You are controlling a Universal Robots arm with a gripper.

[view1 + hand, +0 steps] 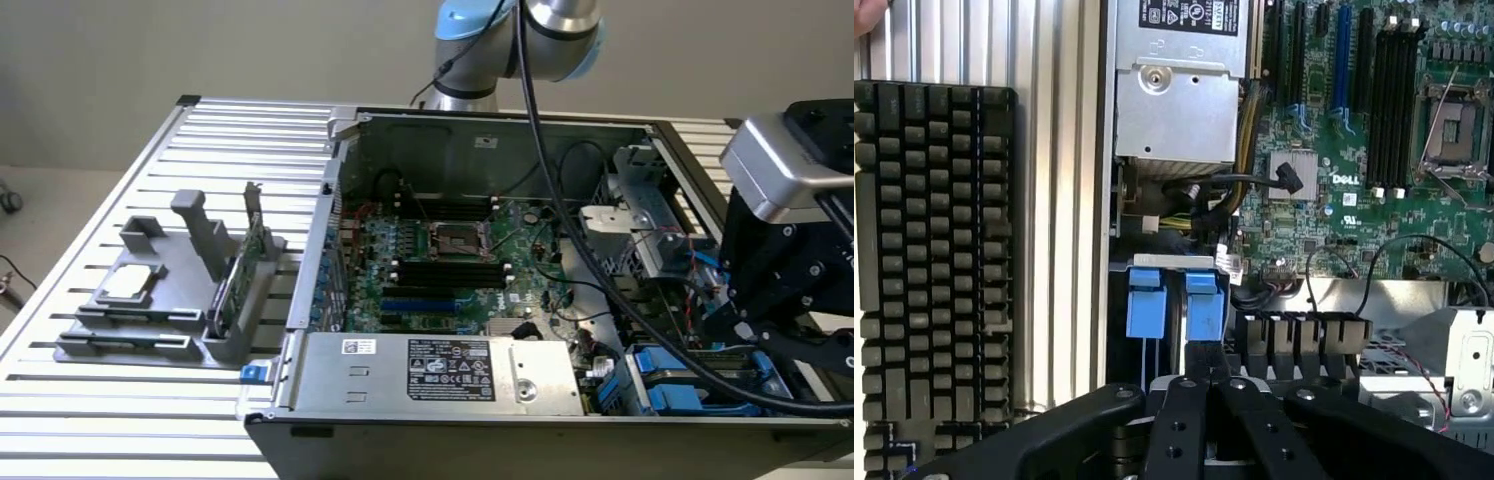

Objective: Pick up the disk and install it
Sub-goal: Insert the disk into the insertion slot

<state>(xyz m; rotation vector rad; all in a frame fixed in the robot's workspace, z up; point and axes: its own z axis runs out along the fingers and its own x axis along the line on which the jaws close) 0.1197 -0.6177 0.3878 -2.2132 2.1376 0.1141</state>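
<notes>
On the slatted worktop (80, 420), at nine o'clock in the exterior view, a grey holder (147, 330) carries a small silver chip (134, 283). A thin green card (238, 275) stands on edge at its side. The open computer case (481, 135) fills the middle, with the motherboard (441, 270) flat on its floor and the labelled power supply (427, 375) along the six o'clock wall. The arm (514, 40) enters at twelve o'clock.

The black tool (731, 335) hangs low at about four o'clock, inside the case's corner. The disk (674, 385) sits there in its bay with its blue rails showing, beside a second blue carrier.

In the wrist view the tool (1206, 372) has its fingers pressed together. The tips meet right against the near end of the disk (1146, 310), just under one blue tab (whether they pinch any part of it cannot be made out). A dark keyboard (934, 260) lies on the worktop beside the case.
</notes>
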